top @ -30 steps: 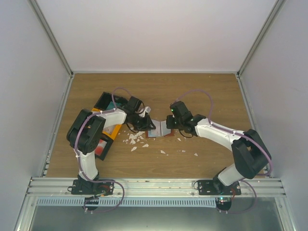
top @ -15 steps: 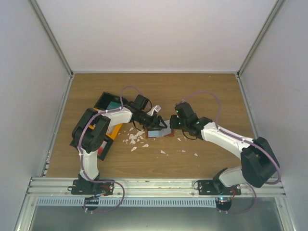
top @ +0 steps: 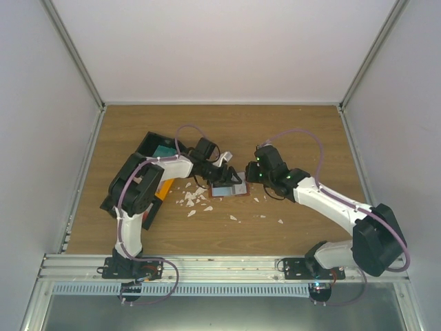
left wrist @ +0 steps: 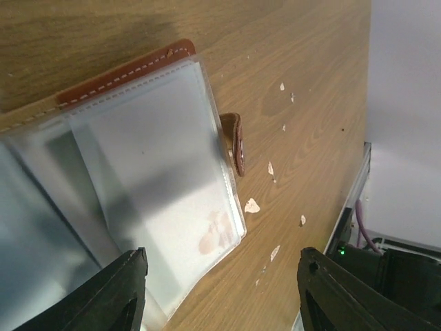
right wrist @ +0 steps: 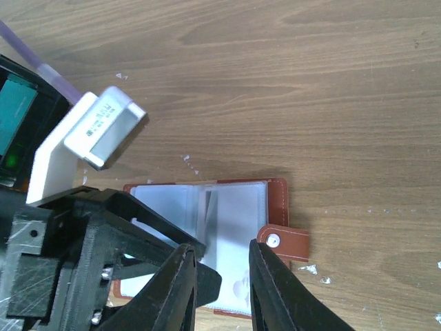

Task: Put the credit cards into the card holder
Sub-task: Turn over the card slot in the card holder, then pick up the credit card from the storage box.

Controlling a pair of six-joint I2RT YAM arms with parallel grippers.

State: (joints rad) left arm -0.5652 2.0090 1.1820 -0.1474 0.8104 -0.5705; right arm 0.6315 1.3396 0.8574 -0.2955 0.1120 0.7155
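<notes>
Card holder (top: 229,188) open flat on table (top: 289,131), clear sleeves (left wrist: 151,158) up.
Left claw (left wrist: 222,265) spread above sleeves; right claw (right wrist: 222,249) barely parted, grip unclear.

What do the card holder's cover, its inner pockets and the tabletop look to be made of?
The card holder cover looks like reddish-brown leather or an imitation, matt, with pale stitching along its edge. The inner pockets look like translucent, slightly frosted soft plastic with a light sheen. The table is wood or wood-look laminate, with visible grain and a satin finish; I cannot tell which.
</notes>
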